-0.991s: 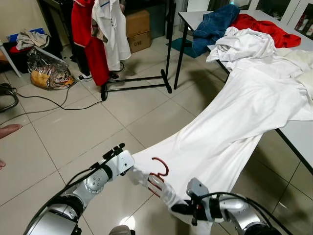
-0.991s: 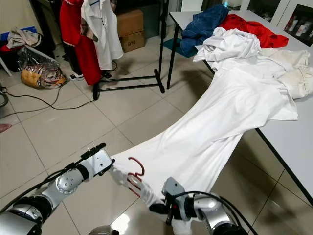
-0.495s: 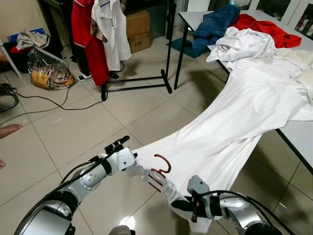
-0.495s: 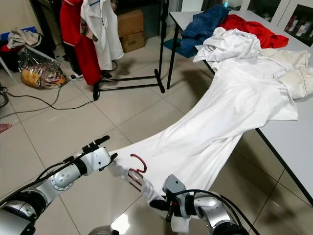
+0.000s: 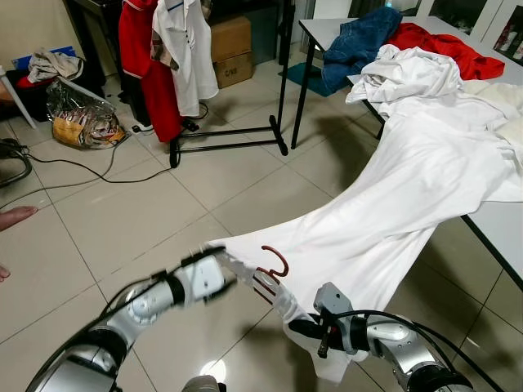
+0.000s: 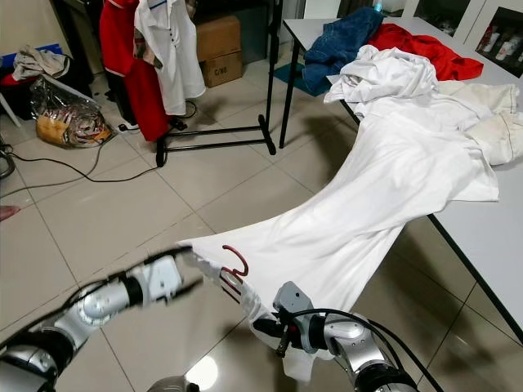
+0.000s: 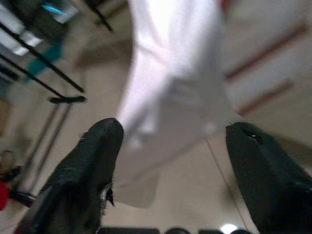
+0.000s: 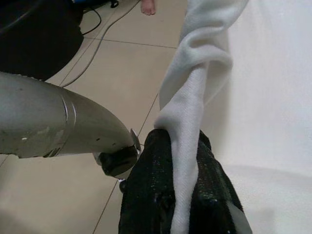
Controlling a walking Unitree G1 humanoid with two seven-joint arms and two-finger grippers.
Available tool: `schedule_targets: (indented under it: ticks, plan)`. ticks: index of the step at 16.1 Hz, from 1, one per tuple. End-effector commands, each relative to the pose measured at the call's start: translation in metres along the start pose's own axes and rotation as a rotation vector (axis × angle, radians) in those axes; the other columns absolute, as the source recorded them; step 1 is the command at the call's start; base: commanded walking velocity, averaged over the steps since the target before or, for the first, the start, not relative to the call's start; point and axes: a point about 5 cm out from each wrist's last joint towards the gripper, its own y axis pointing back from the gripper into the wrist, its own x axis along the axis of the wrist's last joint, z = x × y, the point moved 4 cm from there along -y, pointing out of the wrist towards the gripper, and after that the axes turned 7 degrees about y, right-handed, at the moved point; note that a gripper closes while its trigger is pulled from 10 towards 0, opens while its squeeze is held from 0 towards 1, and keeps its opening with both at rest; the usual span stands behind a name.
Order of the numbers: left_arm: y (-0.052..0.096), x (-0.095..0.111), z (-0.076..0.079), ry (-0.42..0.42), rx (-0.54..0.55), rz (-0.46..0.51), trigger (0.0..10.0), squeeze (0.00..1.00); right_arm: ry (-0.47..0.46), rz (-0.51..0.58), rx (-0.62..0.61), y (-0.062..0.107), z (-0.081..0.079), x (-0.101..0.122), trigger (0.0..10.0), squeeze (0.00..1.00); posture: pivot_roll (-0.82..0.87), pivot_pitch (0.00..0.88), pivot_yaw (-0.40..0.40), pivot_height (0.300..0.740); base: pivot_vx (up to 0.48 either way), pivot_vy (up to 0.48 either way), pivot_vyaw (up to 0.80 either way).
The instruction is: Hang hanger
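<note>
A soft, matt white cloth garment (image 5: pixel 392 204) drapes from a smooth grey tabletop (image 5: pixel 502 224) to the right gripper, above glossy beige floor tiles (image 5: pixel 122 220) that mirror a ceiling light. At 6 o'clock, a smooth red hanger (image 5: pixel 274 265) pokes through the fabric. The arms are brushed silver metal; the right gripper (image 8: pixel 180 195) has grainy matt black jaws, pinching a twisted fold.

Home laundry room, tiled floor (image 5: pixel 122 220), clothes rack (image 5: pixel 229 135), garment-piled table (image 5: pixel 502 220)
</note>
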Motion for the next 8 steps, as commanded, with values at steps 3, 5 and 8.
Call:
schedule_targets:
  ticks: [3,5,8]
  plan:
    - [0.004,-0.001,-0.015,-0.038,0.017,-0.028,10.0,1.00,-0.004,0.001,0.022,0.004,-0.002,-0.003,10.0,0.00,0.14,0.000,0.002,0.740,0.000,0.000,0.00]
    - [0.003,0.009,-0.029,-0.088,0.057,-0.006,10.0,0.97,-0.027,0.006,0.030,0.004,-0.004,-0.005,10.0,0.00,0.14,0.000,0.005,0.740,0.000,0.000,0.00]
    - [0.003,0.017,-0.041,-0.124,0.079,0.013,10.0,0.83,-0.051,0.007,0.027,0.006,-0.006,-0.008,10.0,0.00,0.13,0.000,0.011,0.740,0.000,0.000,0.00]
